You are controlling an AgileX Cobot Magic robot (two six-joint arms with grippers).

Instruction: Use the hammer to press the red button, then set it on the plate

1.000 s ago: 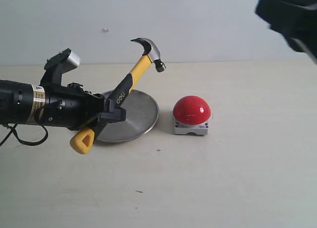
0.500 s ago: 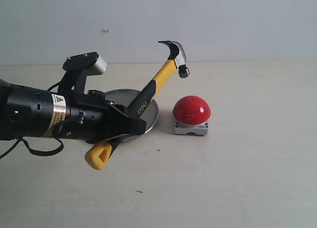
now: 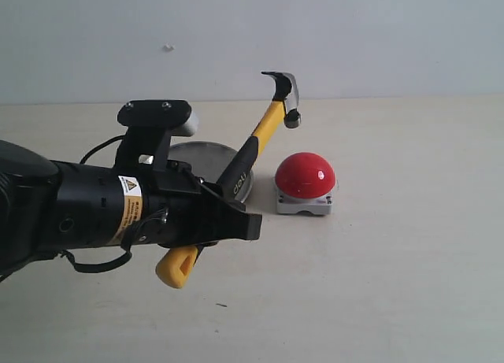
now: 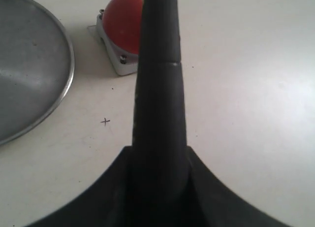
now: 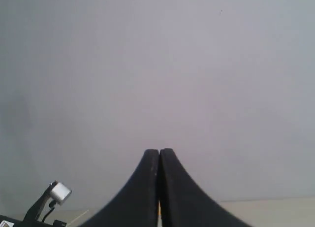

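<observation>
My left gripper [image 3: 228, 217] is shut on the hammer [image 3: 264, 131] at its black rubber middle. The handle slants up to the right, the yellow end [image 3: 177, 268] pokes out below the jaws, and the dark head [image 3: 285, 91] hangs in the air just above and left of the red button [image 3: 305, 175]. In the left wrist view the black handle [image 4: 158, 89] runs straight out from my gripper [image 4: 158, 160] and covers part of the red button [image 4: 123, 20]. The plate [image 3: 213, 162] lies behind the arm, partly hidden; its rim [image 4: 69, 84] shows beside the handle. My right gripper [image 5: 159, 153] is shut, empty, facing the wall.
The pale tabletop [image 3: 378, 268] stretches out right of and in front of the button. A grey wall [image 3: 354, 32] closes off the back. The bulky left arm [image 3: 79, 209] fills the left of the scene.
My left arm has swung right and toward the camera with the hammer. The head moved from over the plate to just above the button's left side. The right arm left the exterior view.
</observation>
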